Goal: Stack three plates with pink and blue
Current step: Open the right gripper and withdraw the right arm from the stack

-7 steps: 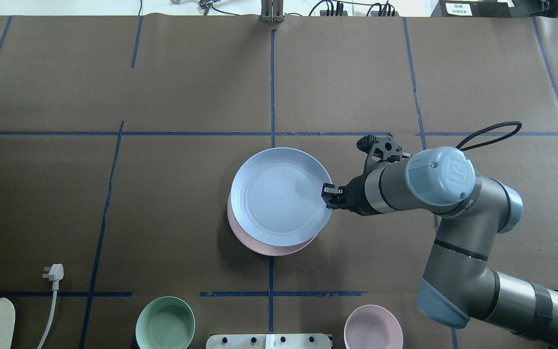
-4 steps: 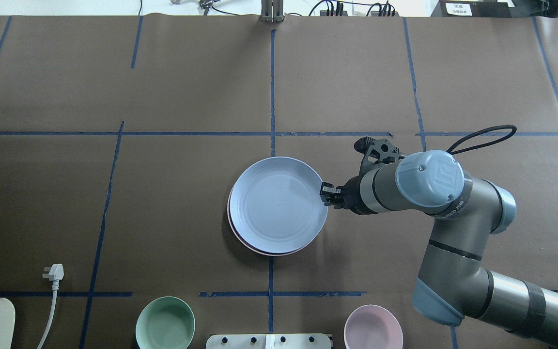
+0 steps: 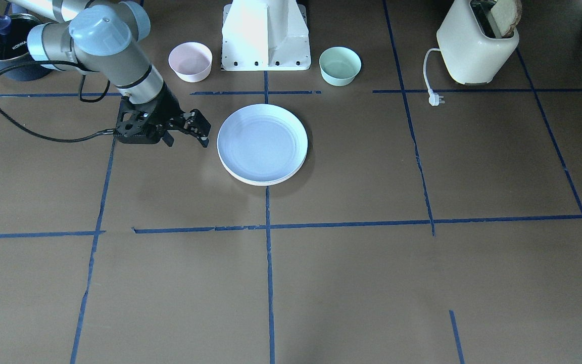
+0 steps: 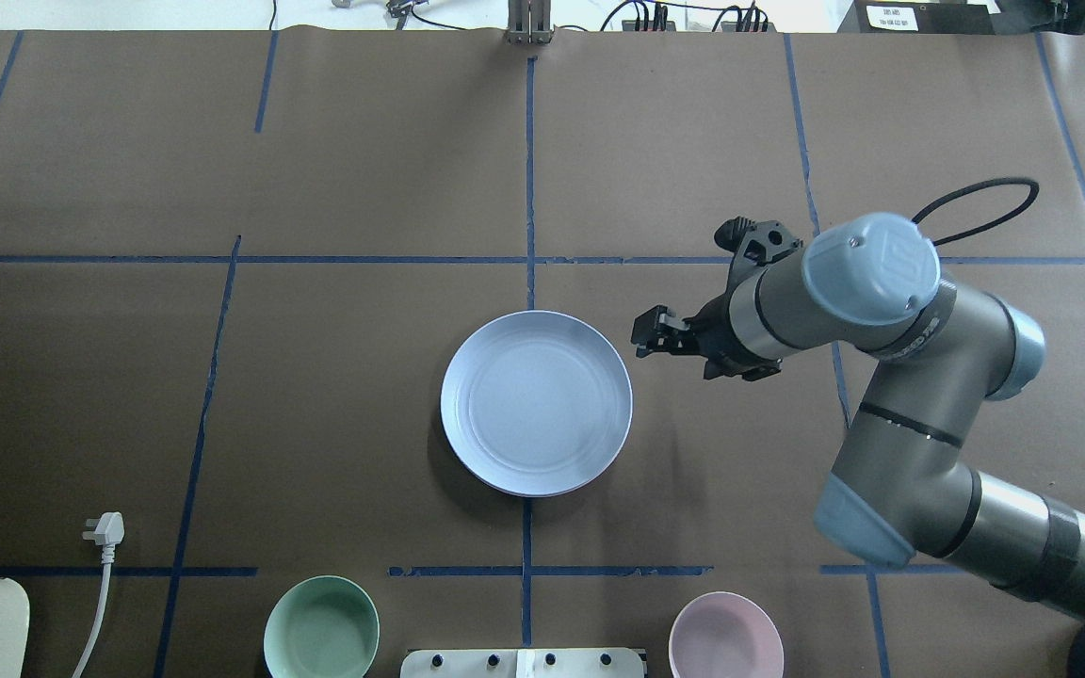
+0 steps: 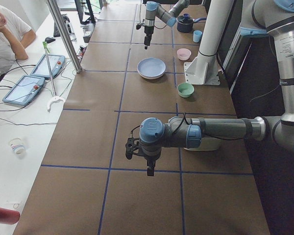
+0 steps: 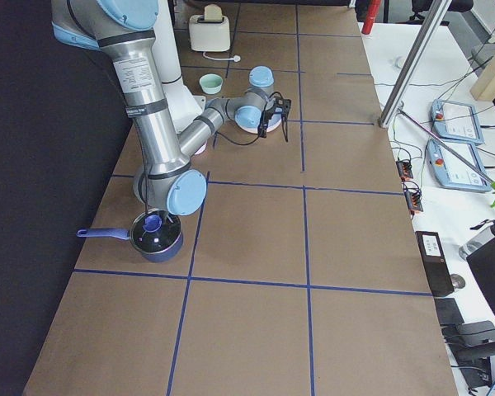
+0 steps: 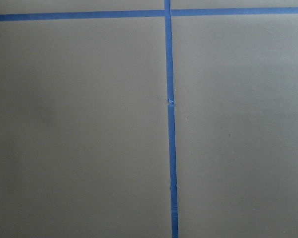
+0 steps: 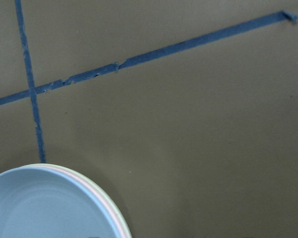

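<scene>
**Three Plates in One Pile**

The big brown table (image 4: 316, 169) has blue tape lines on it. The right arm (image 4: 882, 311) reaches in over it from the side. The left arm (image 5: 210, 129) hangs over a far part of the table, well away from the plates.

In the middle sits the pile. The blue plate (image 4: 536, 403) is on top. The pink plate (image 8: 105, 198) peeks out just under it. The cream plate (image 3: 263, 183) is at the bottom. Their edges nearly match, so I think the pile will sit steady and the job looks done.

The right gripper (image 4: 648, 331) hovers near the pile and does not touch it. Its fingers are apart and hold nothing. The left gripper (image 5: 148, 166) is wide open too.
</scene>
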